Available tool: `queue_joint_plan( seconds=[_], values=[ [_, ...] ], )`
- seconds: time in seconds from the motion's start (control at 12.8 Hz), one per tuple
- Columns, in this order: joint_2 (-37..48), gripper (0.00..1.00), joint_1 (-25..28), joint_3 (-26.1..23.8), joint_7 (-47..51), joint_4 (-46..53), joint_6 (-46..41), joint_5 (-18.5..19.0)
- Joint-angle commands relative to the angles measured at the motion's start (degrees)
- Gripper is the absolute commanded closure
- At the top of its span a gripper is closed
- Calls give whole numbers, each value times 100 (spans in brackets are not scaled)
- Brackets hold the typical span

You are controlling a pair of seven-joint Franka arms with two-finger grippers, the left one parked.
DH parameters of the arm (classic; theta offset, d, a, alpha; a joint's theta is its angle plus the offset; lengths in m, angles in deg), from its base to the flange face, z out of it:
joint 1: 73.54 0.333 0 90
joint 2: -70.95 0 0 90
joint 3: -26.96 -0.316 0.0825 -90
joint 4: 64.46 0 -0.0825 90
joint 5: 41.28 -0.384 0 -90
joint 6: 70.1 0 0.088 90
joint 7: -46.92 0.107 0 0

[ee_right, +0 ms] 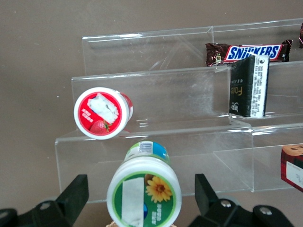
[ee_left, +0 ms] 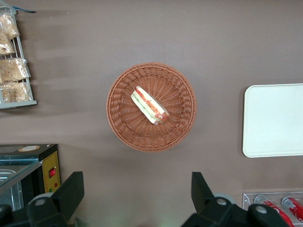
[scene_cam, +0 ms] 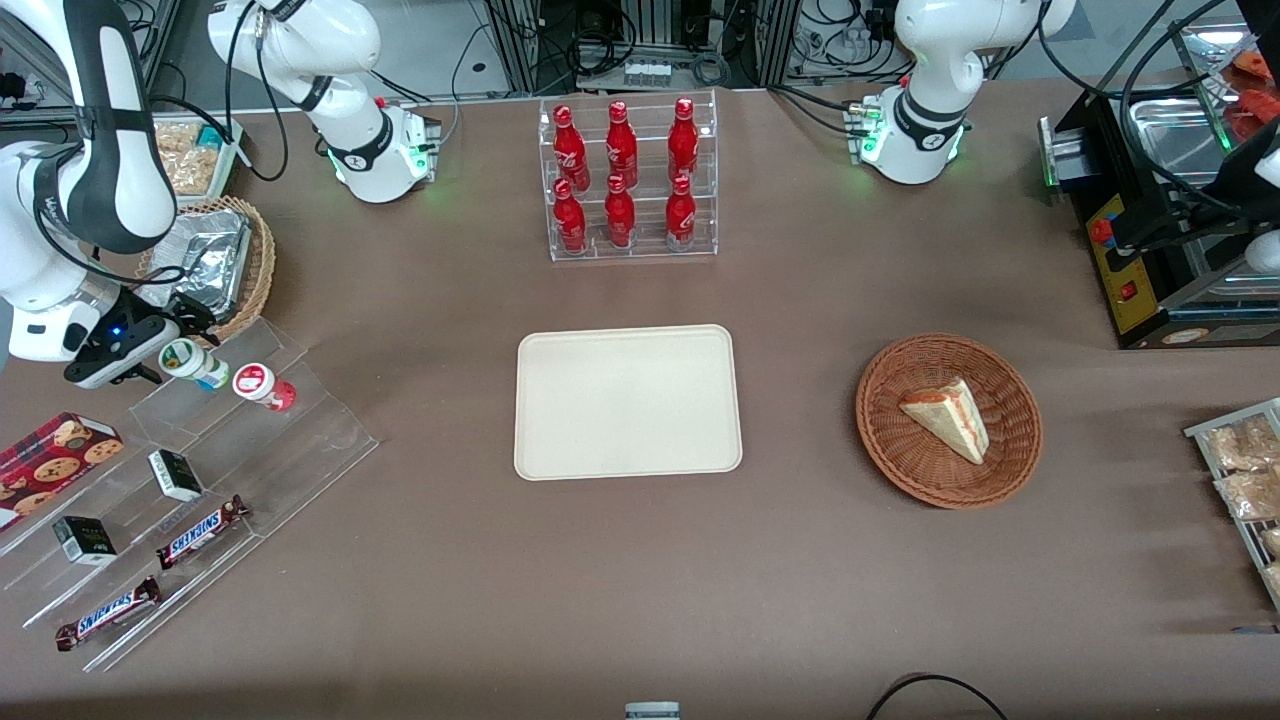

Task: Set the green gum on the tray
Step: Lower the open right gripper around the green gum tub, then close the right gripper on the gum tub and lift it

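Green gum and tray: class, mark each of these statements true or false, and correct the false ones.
1. The green gum already lies on the tray. False: it sits on the clear stepped rack, toward the working arm's end of the table.
2. The hand is open, one finger on each side of the green gum. True.
3. A red-lidded bottle stands beside the green gum. True.
4. The tray holds a sandwich. False: the tray holds nothing; the sandwich lies in the wicker basket.
5. Six red bottles stand in a clear stand farther from the front camera than the tray. True.
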Motion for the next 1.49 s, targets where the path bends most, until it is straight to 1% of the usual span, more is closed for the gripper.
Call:
queue_joint_plan(
  seconds=[0.0, 0.08, 0.16, 0.24, 0.39, 0.71, 0.78, 0.86, 0.94, 1.02, 1.1, 1.18, 1.25, 1.41],
  values=[
    [83, 1, -23, 26, -135, -108, 25, -128],
    [92, 9, -23, 26, -135, -108, 16, -128],
    [109, 26, -23, 26, -126, -108, -27, -128],
    [118, 53, -14, 26, -65, -99, -89, -128],
    [101, 100, -14, 26, -38, -99, -151, -128],
    [118, 100, 47, -18, -38, 93, -255, -102],
    [127, 100, 56, -79, -29, 268, -508, -58],
    [170, 100, 56, -254, -29, 566, -963, 29],
    [284, 100, 56, -465, 153, 847, -1481, 213],
    [390, 100, 56, -736, 625, 1181, -2009, 415],
    [434, 100, 56, -1018, 1004, 1497, -2588, 478],
    [408, 100, 56, -1351, 1469, 1866, -3064, 478],
    [391, 100, 108, -1772, 1970, 2113, -3364, 470],
    [347, 100, 135, -2642, 3243, 2413, -3613, 417]
  ],
)
